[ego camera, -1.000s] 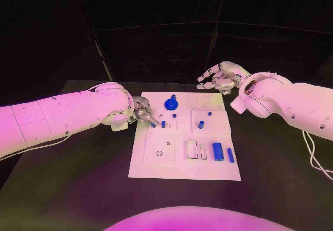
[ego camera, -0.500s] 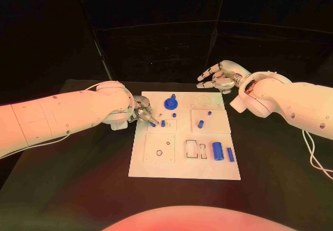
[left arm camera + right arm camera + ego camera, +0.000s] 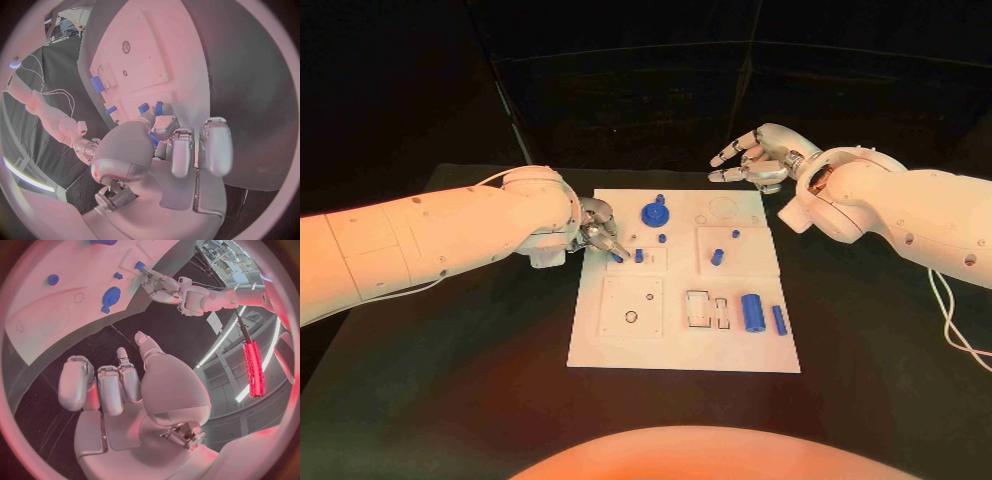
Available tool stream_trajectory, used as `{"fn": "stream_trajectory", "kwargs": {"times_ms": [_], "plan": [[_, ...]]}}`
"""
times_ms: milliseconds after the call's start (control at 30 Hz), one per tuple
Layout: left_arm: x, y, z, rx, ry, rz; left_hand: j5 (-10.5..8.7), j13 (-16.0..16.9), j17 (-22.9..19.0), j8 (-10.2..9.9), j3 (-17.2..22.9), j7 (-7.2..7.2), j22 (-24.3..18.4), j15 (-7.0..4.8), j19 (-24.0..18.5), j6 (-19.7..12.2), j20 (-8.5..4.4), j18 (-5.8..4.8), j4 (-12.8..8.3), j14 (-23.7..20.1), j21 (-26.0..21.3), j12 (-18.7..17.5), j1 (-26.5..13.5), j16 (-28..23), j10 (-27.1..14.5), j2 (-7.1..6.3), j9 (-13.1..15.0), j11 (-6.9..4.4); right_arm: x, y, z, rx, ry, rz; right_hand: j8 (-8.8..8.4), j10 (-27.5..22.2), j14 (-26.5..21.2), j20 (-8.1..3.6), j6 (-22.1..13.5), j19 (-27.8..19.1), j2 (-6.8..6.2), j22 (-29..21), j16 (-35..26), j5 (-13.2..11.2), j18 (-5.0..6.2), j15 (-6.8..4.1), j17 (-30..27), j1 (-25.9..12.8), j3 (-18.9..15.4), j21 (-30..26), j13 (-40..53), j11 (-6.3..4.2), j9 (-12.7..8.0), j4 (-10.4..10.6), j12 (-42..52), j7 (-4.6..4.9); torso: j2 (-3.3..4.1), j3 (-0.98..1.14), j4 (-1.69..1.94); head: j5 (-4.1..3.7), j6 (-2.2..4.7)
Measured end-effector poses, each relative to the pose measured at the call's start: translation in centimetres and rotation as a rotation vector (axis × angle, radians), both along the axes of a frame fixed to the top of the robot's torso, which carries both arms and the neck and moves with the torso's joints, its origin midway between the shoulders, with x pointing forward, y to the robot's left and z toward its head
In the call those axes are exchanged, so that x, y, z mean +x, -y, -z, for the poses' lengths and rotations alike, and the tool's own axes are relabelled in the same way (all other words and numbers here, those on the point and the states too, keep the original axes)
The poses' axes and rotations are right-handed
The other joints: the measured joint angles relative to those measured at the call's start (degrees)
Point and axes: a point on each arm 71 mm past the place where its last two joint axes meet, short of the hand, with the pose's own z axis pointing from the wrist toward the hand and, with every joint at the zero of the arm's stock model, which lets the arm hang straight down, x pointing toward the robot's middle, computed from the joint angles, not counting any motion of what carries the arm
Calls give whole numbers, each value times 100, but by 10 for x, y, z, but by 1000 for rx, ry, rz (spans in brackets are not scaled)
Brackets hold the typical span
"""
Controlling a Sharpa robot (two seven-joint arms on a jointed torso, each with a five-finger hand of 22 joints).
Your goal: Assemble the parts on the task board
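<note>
The white task board (image 3: 629, 345) lies in the middle of the black table. My left hand (image 3: 596, 232) rests at the board's left edge and pinches a small blue peg (image 3: 616, 257) at its fingertips, close beside another short peg (image 3: 639, 256) standing in the board. In the left wrist view the hand (image 3: 172, 147) has that peg (image 3: 154, 140) between thumb and finger, low over the board (image 3: 150, 55). My right hand (image 3: 759, 160) hovers beyond the board's far right corner, fingers spread and holding nothing. The right wrist view shows the right hand (image 3: 125, 385) and the left hand (image 3: 164, 286) with the peg (image 3: 139, 265).
A round blue part (image 3: 655, 213) sits near the board's far edge, with small pegs (image 3: 717, 257) on the right plate. A blue cylinder (image 3: 751, 313) and a thinner one (image 3: 777, 321) lie at the near right. A black pole (image 3: 516, 140) stands behind the table's left.
</note>
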Motion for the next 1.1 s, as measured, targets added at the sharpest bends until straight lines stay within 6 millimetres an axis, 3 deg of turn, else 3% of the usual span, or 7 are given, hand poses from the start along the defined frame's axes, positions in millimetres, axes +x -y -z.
{"fn": "stream_trajectory", "kwargs": {"times_ms": [467, 533, 633, 700, 1100], "plan": [[2, 3, 1, 5, 2, 0, -4, 29, 0, 0, 199, -9, 0, 0, 0, 31, 0, 0, -19, 0, 0, 28, -191, 0, 31, 1, 25, -13, 0, 0, 0, 0, 0, 0, 0, 0, 0, 0, 0, 0, 0, 0, 0, 0, 1, 0, -1, 0, 0, 0, 0, 0, 0, 0, 0, 0, -1, 1, 0, -2, -1], [3, 4, 2, 6, 1, 1, -6, 40, 0, 0, 422, -21, 0, 0, 0, 61, 0, 0, -193, 0, 0, 40, -304, 0, 57, -18, 38, -8, 0, 0, 0, 0, 0, 0, 0, 0, 0, 0, 0, 0, 0, 0, 0, 0, 0, 0, -1, 0, 0, 0, 0, 0, 0, 0, 0, 0, -1, 1, 0, -5, -5], [3, 4, 2, 8, 1, 0, -8, 60, 0, 28, 436, -41, 0, 0, 0, 100, 0, 0, -188, 0, 0, 48, -394, 0, 82, -34, 50, -24, 0, 0, 0, 0, 0, 0, 0, 0, 0, 0, 0, 0, 0, 0, 0, 0, 0, 0, -1, 0, 0, 0, 0, 0, 0, 0, 0, 0, -1, 1, 0, -13, -9], [4, 4, 2, 10, -1, 1, -9, 74, 0, 28, 580, -43, 0, 0, 0, 103, 0, 0, -302, 0, 0, 67, -473, 0, 83, -89, 61, -24, 0, 0, 0, 0, 0, 0, 0, 0, 0, 0, 0, 0, 0, 0, 0, 0, 0, 0, -1, 0, 0, 0, 0, 0, 0, 0, 0, 0, -1, 1, 0, -17, -13], [4, 4, 2, 15, -4, 4, -10, 94, 0, 62, 657, -90, 0, -42, 17, 151, -16, 0, -380, 0, 0, 89, -602, 0, 102, -181, 81, -44, 0, 1, 0, -1, -1, 1, 0, 0, 0, 0, 0, 0, 0, 0, 0, 0, 0, 0, -1, 0, 0, 0, 0, 0, 0, 0, 0, 0, -1, -3, 2, -31, -21]]}}
